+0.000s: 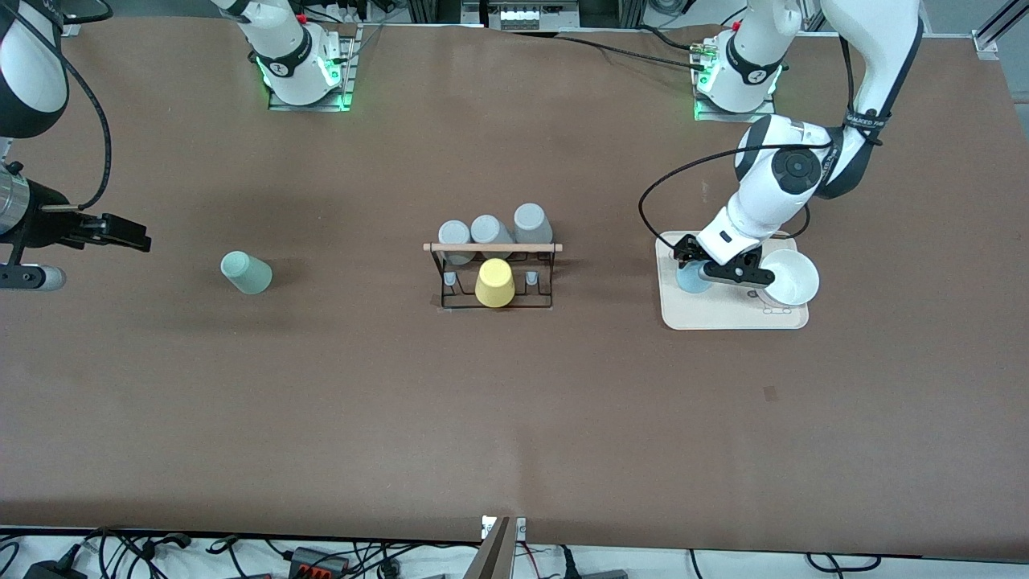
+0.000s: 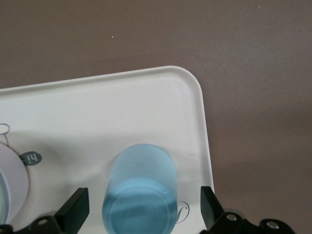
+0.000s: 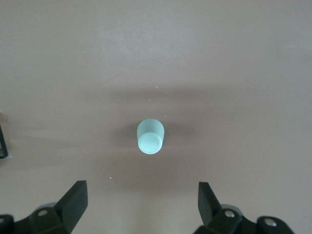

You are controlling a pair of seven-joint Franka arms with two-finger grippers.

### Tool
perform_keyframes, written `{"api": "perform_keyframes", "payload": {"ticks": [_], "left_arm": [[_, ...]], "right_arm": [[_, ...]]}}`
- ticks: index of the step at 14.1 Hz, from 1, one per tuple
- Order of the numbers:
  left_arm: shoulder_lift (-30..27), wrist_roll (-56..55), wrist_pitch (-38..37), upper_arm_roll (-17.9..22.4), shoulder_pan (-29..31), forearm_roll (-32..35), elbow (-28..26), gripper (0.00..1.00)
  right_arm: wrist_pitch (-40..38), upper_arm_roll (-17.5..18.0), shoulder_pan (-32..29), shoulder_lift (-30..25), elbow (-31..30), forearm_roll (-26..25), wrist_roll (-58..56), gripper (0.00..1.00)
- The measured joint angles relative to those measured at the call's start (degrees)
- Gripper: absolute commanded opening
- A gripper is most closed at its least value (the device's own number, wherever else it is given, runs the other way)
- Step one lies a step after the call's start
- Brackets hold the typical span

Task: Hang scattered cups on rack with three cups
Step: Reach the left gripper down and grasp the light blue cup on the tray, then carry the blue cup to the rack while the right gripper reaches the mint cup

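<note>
**A:** Start at my right arm's end of the table. What have you got there?

**Me:** My right gripper [image 1: 120,232] hangs over bare table out toward that end, its fingers spread wide and holding nothing. The mint-green cup [image 1: 246,273] stands mouth-down on the table, well apart from the rack and not yet under that gripper. In the right wrist view it sits small and centred between my fingers, so I judge I am lined up on it but high above.

**A:** And the middle?

**Me:** The rack [image 1: 494,273] stands at the table's centre with its wooden rod [image 1: 492,248] across the top. The yellow cup [image 1: 494,282] is on a peg on the side nearer the front camera; three grey cups [image 1: 492,231] sit in a row on the side farther from it. Bare pegs show either side of the yellow one.

**A:** Then your left arm.

**Me:** My left gripper [image 1: 707,272] is low over the cream tray [image 1: 727,317], fingers spread either side of the light blue cup [image 2: 140,192], not touching it. A white bowl [image 1: 790,277] lies just beside it on the tray.

**A:** So which step?

**Me:** The pick-up of the blue cup, I'd say. Next I should settle lower, press my fingers onto its wall without nudging the bowl, lift, and carry it to a bare peg.
</note>
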Motion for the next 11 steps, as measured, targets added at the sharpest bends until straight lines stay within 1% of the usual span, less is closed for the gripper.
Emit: {"api": "perform_keyframes", "payload": {"ticks": [2, 3, 5, 6, 7, 8, 11], "left_arm": [[0.6, 0.0, 0.3, 0.0, 0.0, 0.0, 0.0, 1.0], [0.8, 0.0, 0.3, 0.0, 0.0, 0.0, -0.1, 0.89], [1.0, 0.0, 0.3, 0.0, 0.1, 0.0, -0.3, 0.55], [1.0, 0.0, 0.3, 0.0, 0.2, 0.0, -0.3, 0.45], [1.0, 0.0, 0.3, 0.1, 0.3, 0.0, -0.3, 0.37], [0.9, 0.0, 0.3, 0.1, 0.4, 0.0, -0.2, 0.34], [0.9, 0.0, 0.4, 0.1, 0.9, 0.0, -0.2, 0.32]], "right_arm": [[0.5, 0.0, 0.0, 0.0, 0.0, -0.2, 0.0, 1.0], [0.6, 0.1, 0.0, 0.0, 0.0, -0.2, 0.0, 1.0], [1.0, 0.1, 0.1, 0.0, -0.6, -0.2, 0.0, 1.0], [1.5, 0.1, 0.1, 0.1, -1.3, -0.2, 0.0, 1.0], [2.2, 0.1, 0.1, 0.2, -2.3, -0.2, 0.0, 1.0], [3.3, 0.1, 0.2, 0.3, -3.6, -0.2, 0.0, 1.0], [7.5, 0.1, 0.3, 0.9, -7.9, -0.2, 0.0, 1.0]]}}
